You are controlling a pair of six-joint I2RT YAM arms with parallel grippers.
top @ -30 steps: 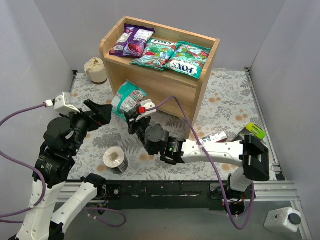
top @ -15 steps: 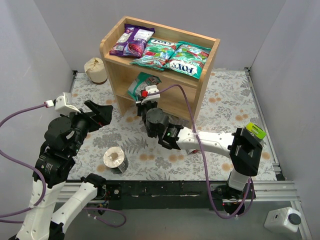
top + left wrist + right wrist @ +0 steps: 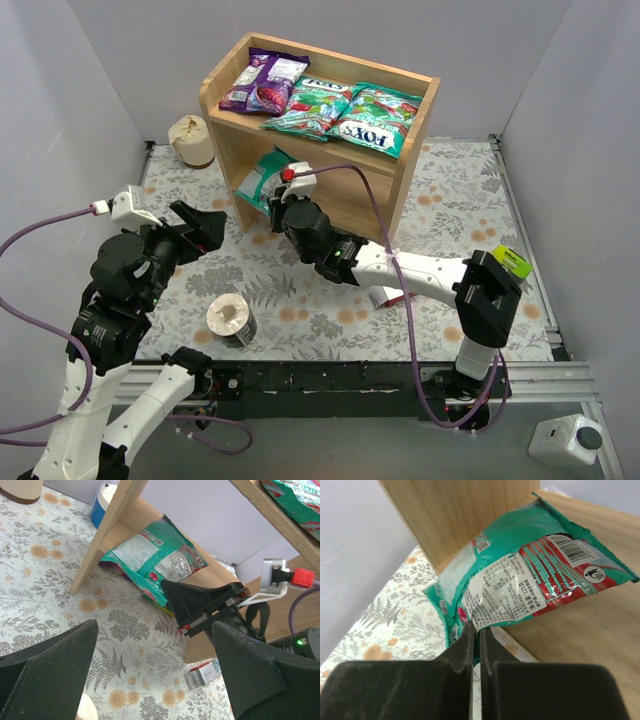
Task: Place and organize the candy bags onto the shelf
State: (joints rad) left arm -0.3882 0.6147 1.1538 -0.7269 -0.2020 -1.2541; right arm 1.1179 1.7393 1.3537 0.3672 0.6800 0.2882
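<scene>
Clamped tight on the edge of a teal candy bag point(image 3: 520, 587): the right gripper point(image 3: 475, 636) fingers. Lies partly on the lower tier of the shelf point(image 3: 405, 185), one corner overhanging its front. Probably light, limp and slippery; best pinched by the flat sealed edge. Left gripper point(image 3: 155, 670) fingers spread apart before the shelf, holding nothing.

Robot test cell in a lab: plain grey partition walls point(image 3: 80, 90) box in a floral-covered table point(image 3: 470, 200) bearing a light-wood two-tier shelf point(image 3: 412, 165), with a purple-cabled white-and-black left arm point(image 3: 110, 300) and right arm point(image 3: 430, 280) mounted on a black rail point(image 3: 330, 378) at the near edge.
</scene>
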